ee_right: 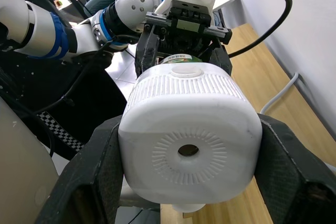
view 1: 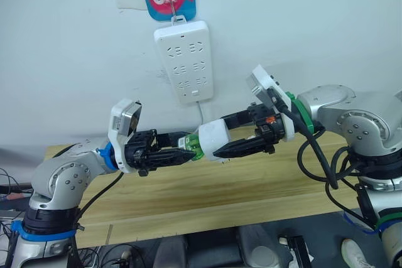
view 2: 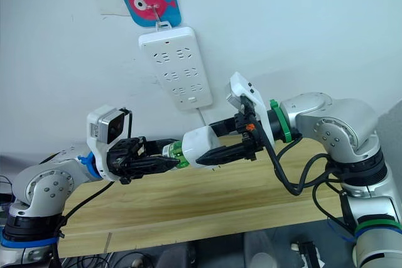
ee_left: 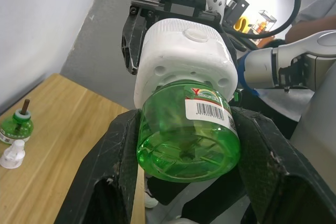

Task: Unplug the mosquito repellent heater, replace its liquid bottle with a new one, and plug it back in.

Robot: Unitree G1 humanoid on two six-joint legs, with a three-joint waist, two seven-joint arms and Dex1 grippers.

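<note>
Heater (ee_right: 189, 153) between right gripper (view 1: 235, 141) fingers — bottle (ee_left: 186, 137) in left gripper (view 1: 174, 152).

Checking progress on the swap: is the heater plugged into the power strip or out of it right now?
Out. The mosquito repellent heater is held in mid-air by the right gripper, below the power strip, while the left gripper clamps its green bottle.

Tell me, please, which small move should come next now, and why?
Probably the left tool should twist the green bottle while the right tool keeps the heater fixed. The heater is off the power strip, held in the air, and the bottle is joined to it.
</note>
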